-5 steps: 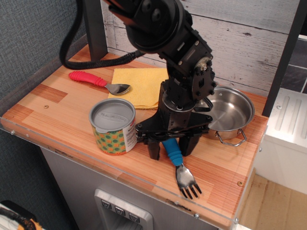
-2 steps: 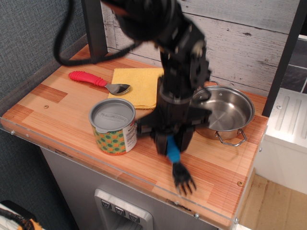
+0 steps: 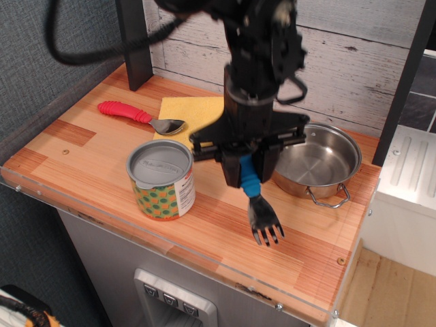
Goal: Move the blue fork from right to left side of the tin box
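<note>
One second earlier the blue fork (image 3: 255, 197) had lain flat on the worktop (image 3: 95, 160) with the end effector (image 3: 246, 170) straddling its handle; by this moment the end effector was clamped on that ribbed handle and had risen, so the fork hung tilted with its metal tines pointing down toward the near edge, apparently clear of the wood, though the frame did not settle that. That meant the grasp had taken and the lift was under way, while the crossing itself was not yet done: the fork was on the right of the tin box (image 3: 161, 179), close beside it. Around the fork, the steel pot (image 3: 318, 162) sat just to the right, the yellow cloth (image 3: 194, 117) lay behind the arm at the far side, and the red-handled spoon (image 3: 136, 116) rested at the far left, its bowl touching the cloth. Between fork and goal stood the tin box itself, so the carry would likely need to pass over its grey lid or around its near side.
</note>
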`<state>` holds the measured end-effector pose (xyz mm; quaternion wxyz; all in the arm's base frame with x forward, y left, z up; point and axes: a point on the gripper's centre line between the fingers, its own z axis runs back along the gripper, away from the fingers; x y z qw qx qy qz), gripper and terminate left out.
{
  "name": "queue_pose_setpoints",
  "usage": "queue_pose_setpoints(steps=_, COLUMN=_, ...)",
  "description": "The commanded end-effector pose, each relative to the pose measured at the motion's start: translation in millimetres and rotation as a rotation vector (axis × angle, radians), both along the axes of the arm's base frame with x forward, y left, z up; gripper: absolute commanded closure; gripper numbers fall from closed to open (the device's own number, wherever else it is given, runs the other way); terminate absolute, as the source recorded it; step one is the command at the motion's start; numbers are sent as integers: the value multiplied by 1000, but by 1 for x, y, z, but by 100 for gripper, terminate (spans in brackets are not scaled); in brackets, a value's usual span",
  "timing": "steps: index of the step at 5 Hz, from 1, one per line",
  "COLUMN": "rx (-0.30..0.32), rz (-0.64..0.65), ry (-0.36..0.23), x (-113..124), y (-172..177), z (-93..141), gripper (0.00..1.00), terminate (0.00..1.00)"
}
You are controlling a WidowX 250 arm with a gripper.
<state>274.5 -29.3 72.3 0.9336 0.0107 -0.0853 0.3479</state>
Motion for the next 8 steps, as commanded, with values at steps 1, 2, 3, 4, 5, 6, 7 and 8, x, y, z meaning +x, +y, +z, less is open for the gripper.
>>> queue_pose_setpoints(steps=1, rx=58, rz=-11, ry=9, x=-11, y=57, z=51, gripper=100, terminate=0)
queue_pose_setpoints(steps=2, rx=63, rz=98, ry=-10, x=-25, y=87, z=66, gripper=100, terminate=0)
queue_pose_setpoints(steps=3, rx=82, rz=116, ry=28, x=-28, y=115, z=64, gripper=100, terminate=0)
queue_pose_setpoints(steps=4, rx=117, rz=158, ry=37, x=-28, y=139, z=54, gripper=100, terminate=0)
queue_pose_setpoints(steps=5, rx=163, rz=202, ry=48, x=-27, y=163, z=48, gripper=100, terminate=0)
queue_pose_setpoints(steps=6, rx=184, rz=260, ry=57, x=-22, y=183, z=34, gripper=100, terminate=0)
queue_pose_setpoints(steps=7, rx=181, rz=263, ry=39, x=-12, y=191, z=17, gripper=100, terminate=0)
queue_pose_setpoints(steps=8, rx=159, rz=290, ry=-9, x=-5, y=197, z=-7, gripper=100, terminate=0)
